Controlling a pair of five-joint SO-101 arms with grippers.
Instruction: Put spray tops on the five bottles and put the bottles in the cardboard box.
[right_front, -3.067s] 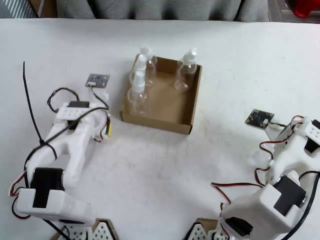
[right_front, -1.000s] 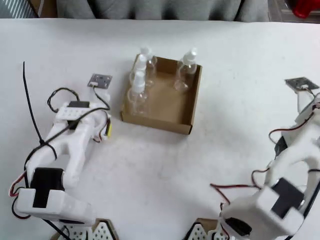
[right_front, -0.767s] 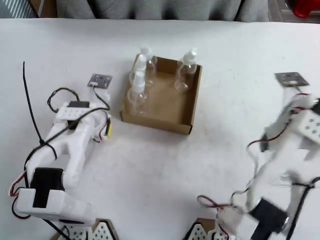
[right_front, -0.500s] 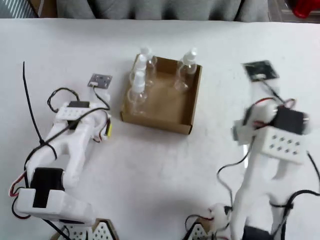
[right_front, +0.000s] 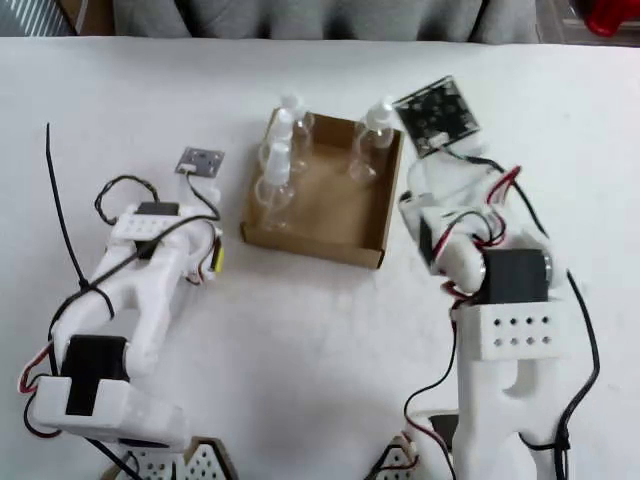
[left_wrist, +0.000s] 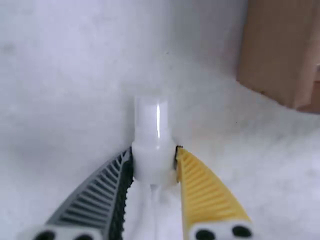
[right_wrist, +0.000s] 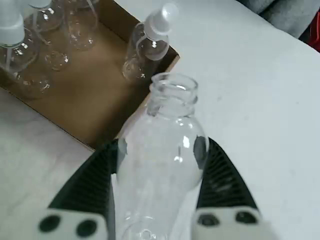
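Right arm (right_front: 500, 300): has swung in from the table's (right_front: 300, 350) far right edge and now stands just beside the right wall of the box (right_front: 312, 248).
Right gripper (right_wrist: 161, 150): fingers clamped on the body of an uncapped bottle (right_wrist: 162, 115), whose open neck points toward the box.
Left gripper (left_wrist: 153, 159): fingers closed tight on a top (left_wrist: 152, 125), held low by the table near the box's left side; this arm has not moved in the meantime.
In the box: four capped bottles (right_front: 276, 178) stand upright, three along the left wall and one in the far right corner.
Meaning: the fifth bottle and the last top are both in hand (one per gripper), but on opposite sides of the box.
Left to do, as I judge it: bring neck and top together, seat the top, then set this bottle in the open floor of the box.
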